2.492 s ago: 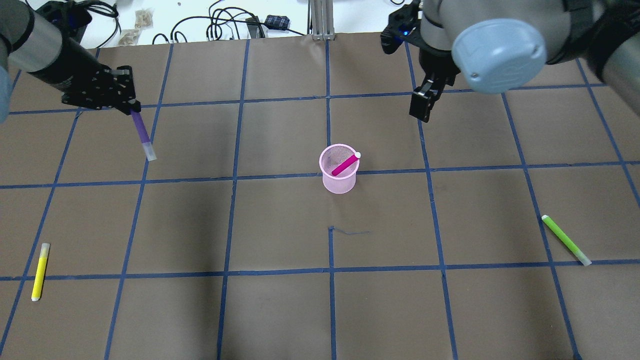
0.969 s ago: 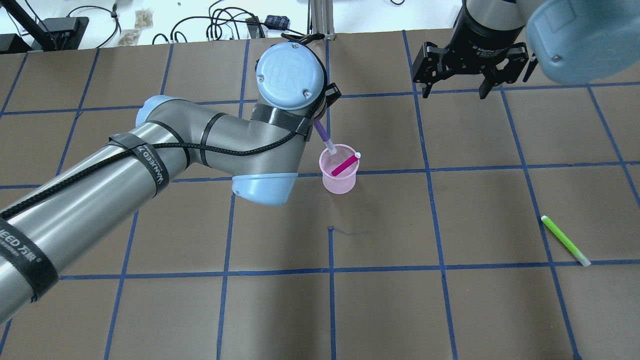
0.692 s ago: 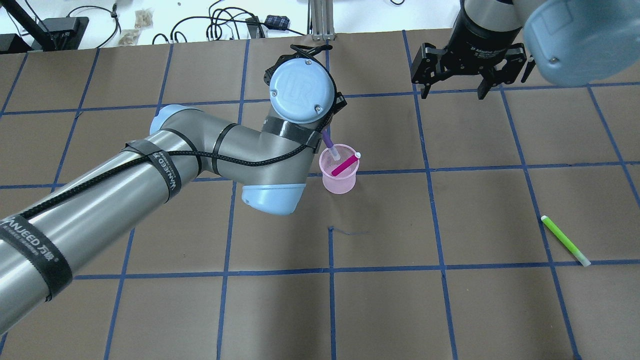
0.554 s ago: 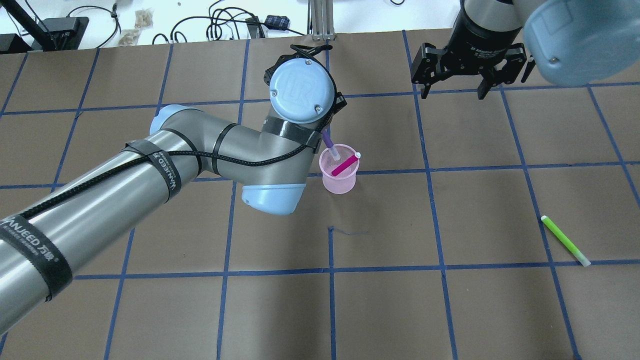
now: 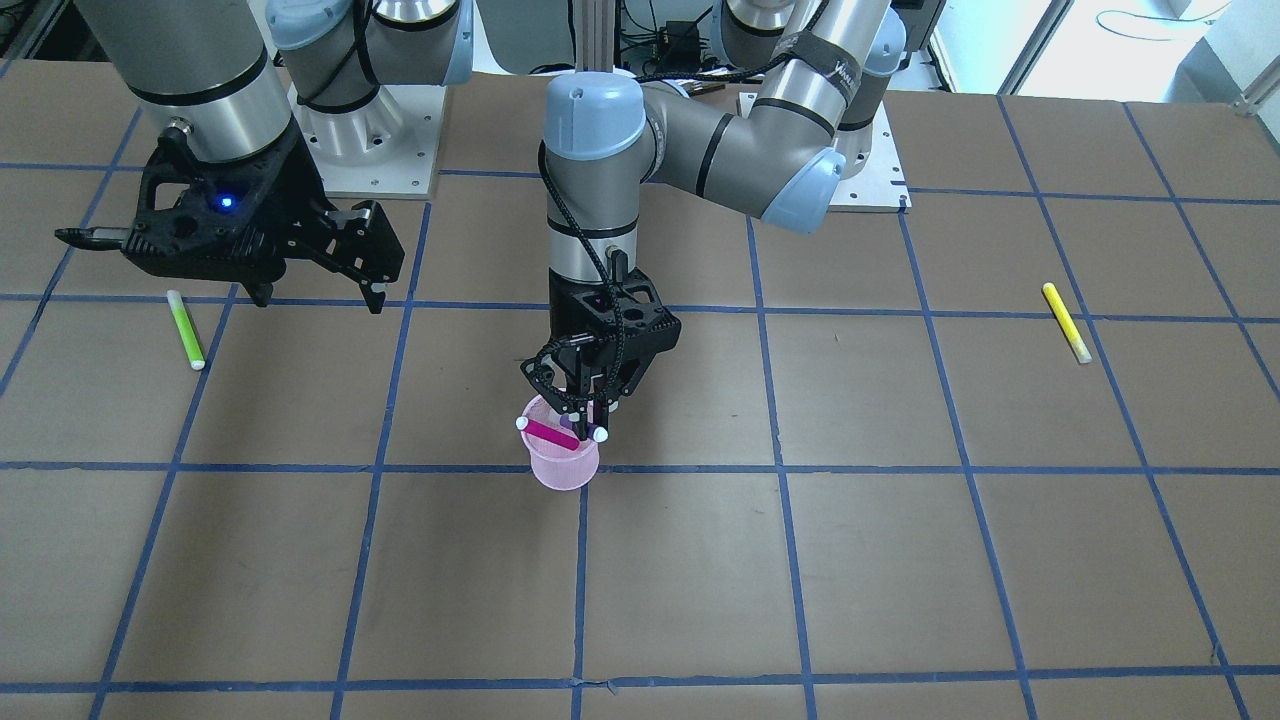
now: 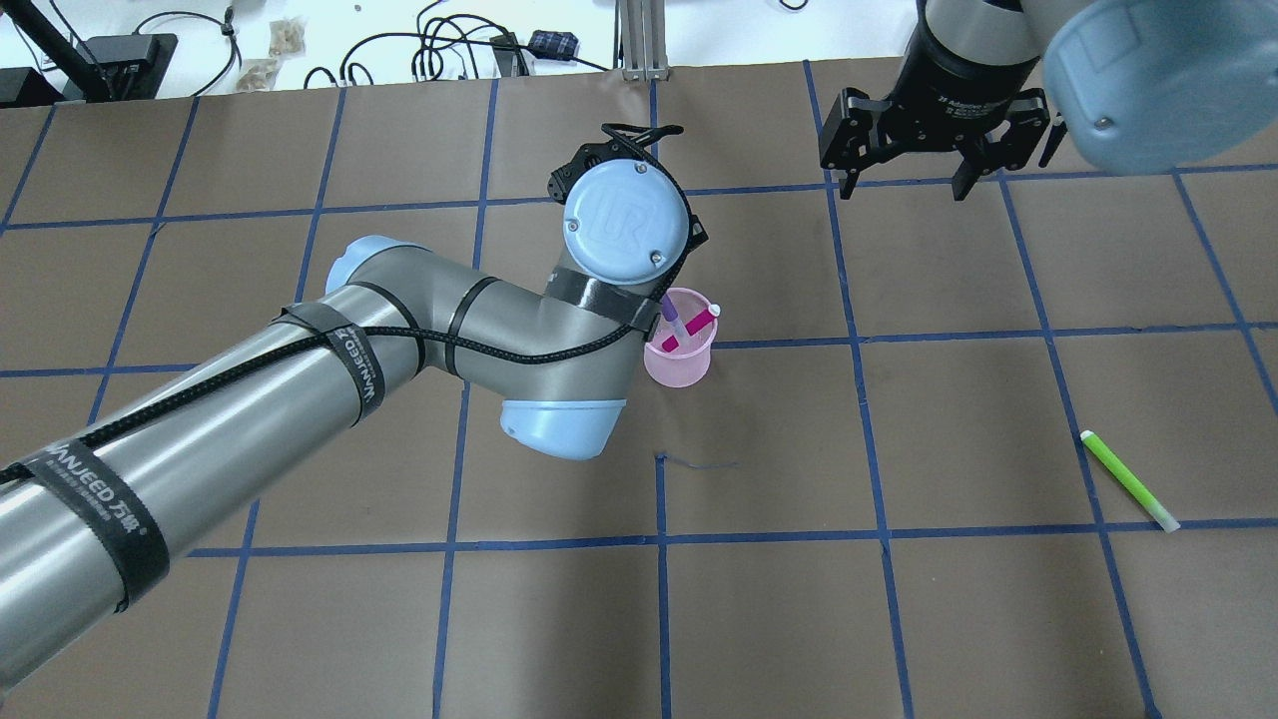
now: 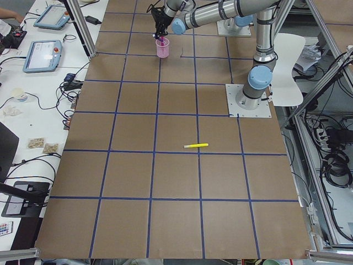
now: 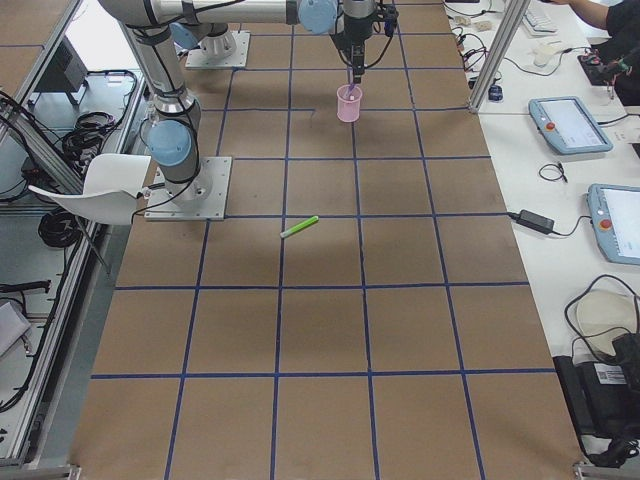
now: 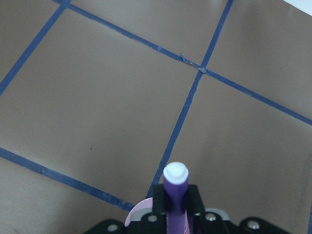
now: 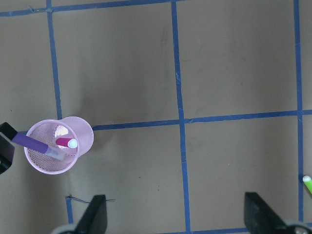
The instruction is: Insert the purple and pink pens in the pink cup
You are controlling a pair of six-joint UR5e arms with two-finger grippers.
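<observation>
The pink mesh cup [image 6: 681,367] stands near the table's middle, also in the front view [image 5: 565,472]. A pink pen [image 6: 691,331] leans inside it, white cap at the rim. My left gripper [image 5: 590,402] is directly over the cup, shut on the purple pen [image 6: 674,322], whose lower end is inside the cup. In the left wrist view the purple pen [image 9: 174,195] sits between the fingers. The right wrist view shows the cup [image 10: 43,161] with the purple pen [image 10: 31,143] and the pink pen [image 10: 65,142] in it. My right gripper [image 6: 904,178] is open and empty, hovering at the back right.
A green pen [image 6: 1130,481] lies on the brown paper to the right, also visible in the front view [image 5: 185,330]. A yellow pen [image 5: 1066,322] lies on my left side. Cables and boxes sit beyond the table's far edge.
My left arm carried the purple pen from the far left to the cup, then shifted right and lowered its end into the cup. The right gripper turned at the back right and has held still there.
</observation>
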